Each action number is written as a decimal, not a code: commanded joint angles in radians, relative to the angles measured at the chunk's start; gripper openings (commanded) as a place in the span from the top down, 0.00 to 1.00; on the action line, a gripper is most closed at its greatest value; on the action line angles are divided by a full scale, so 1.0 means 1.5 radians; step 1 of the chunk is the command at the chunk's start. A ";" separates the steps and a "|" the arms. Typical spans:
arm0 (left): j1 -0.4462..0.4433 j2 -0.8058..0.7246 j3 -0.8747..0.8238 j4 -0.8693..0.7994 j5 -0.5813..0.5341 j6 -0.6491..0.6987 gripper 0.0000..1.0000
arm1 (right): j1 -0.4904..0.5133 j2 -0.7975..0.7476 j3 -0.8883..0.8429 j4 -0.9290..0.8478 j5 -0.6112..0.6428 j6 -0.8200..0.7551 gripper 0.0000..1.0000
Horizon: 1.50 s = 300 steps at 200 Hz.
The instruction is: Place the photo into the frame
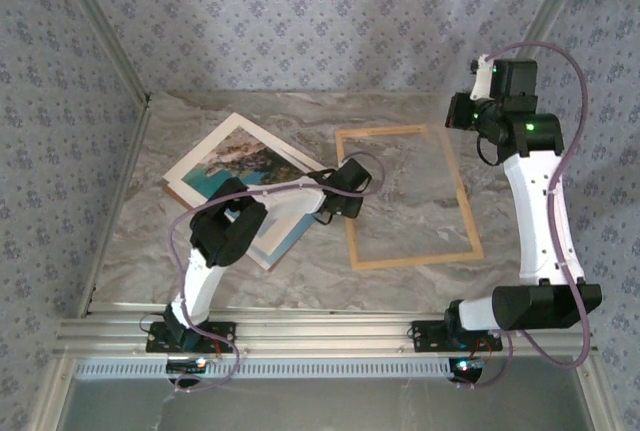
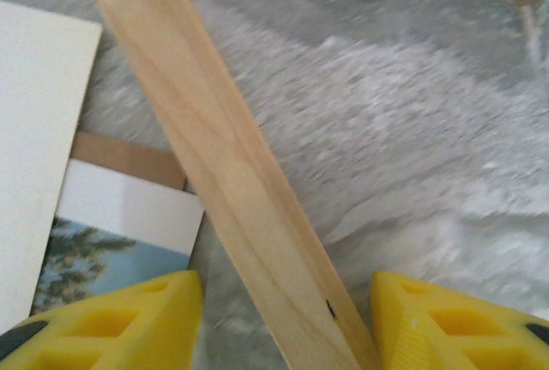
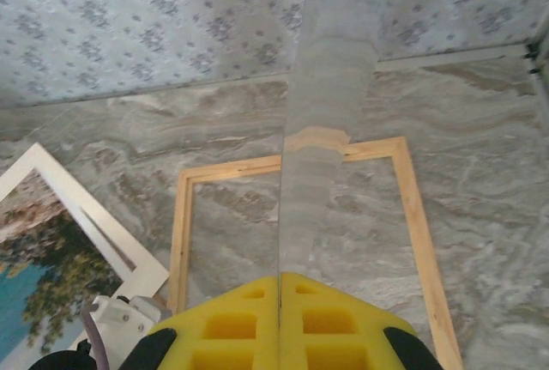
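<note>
Surrounding marbled grey table (image 1: 400, 121), floral wallpaper (image 1: 300, 21)

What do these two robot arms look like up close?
Both the left arm and right arm have white links with black joint housings and looping mauve cables. The left tool and right tool have chunky yellow fingers with hollow pockets.

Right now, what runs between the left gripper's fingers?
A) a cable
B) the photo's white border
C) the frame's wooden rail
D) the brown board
C: in the left wrist view a light wooden rail of the frame passes between the yellow fingers of the left gripper, one on either side.
</note>
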 commanded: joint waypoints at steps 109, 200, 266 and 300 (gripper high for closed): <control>0.072 -0.209 -0.275 0.098 0.052 -0.108 0.47 | 0.095 0.015 -0.006 0.037 -0.206 0.067 1.00; 0.076 -0.167 -0.274 0.113 0.059 -0.139 0.63 | 0.092 0.013 0.008 -0.003 -0.157 0.044 1.00; 0.042 -0.141 -0.246 0.125 -0.024 -0.250 0.81 | 0.087 0.023 -0.004 0.030 -0.151 0.047 1.00; 0.022 -0.131 -0.262 0.162 -0.043 -0.329 0.85 | 0.088 0.043 0.019 0.025 -0.157 0.042 1.00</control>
